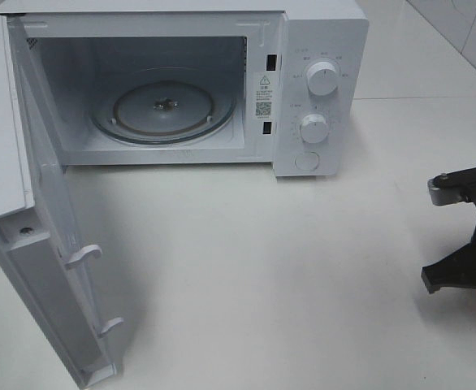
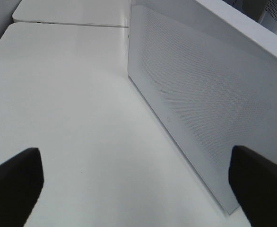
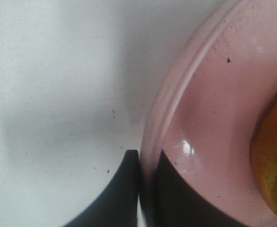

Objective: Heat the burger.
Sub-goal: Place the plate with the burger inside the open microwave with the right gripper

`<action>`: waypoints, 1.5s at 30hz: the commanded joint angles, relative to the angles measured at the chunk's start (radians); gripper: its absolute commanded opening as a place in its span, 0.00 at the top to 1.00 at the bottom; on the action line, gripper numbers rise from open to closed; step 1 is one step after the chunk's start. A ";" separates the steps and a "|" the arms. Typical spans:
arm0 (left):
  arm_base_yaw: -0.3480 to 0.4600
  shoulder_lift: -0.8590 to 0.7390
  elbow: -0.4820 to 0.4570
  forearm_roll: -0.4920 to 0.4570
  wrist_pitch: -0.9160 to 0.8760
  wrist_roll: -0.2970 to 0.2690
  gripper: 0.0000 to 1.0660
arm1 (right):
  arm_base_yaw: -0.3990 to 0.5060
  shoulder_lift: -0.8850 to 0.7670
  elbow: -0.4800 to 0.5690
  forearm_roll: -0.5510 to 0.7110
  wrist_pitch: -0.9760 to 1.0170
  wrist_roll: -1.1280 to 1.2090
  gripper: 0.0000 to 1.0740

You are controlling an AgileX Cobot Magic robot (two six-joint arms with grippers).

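Note:
In the right wrist view my right gripper is shut on the rim of a round pink plate, with one finger outside the rim and one inside. A golden-yellow edge of the burger shows on the plate; the rest of it is cut off by the frame. In the high view only a sliver of the plate shows, with the right arm at the right edge. The white microwave stands at the back with its door swung wide open and its glass turntable bare. My left gripper is open, holding nothing, beside the door's outer face.
The microwave's two knobs sit on its right panel. The open door juts toward the front left of the white table. A second white tabletop lies beyond in the left wrist view.

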 commanded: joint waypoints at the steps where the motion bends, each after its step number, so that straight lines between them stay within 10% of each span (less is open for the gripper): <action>1: 0.001 -0.018 0.003 -0.006 0.004 0.003 0.06 | 0.024 -0.028 0.002 -0.051 0.066 0.009 1.00; 45: 0.001 -0.018 0.003 -0.006 0.004 0.003 0.06 | 0.522 -0.054 0.006 -0.088 0.381 0.018 1.00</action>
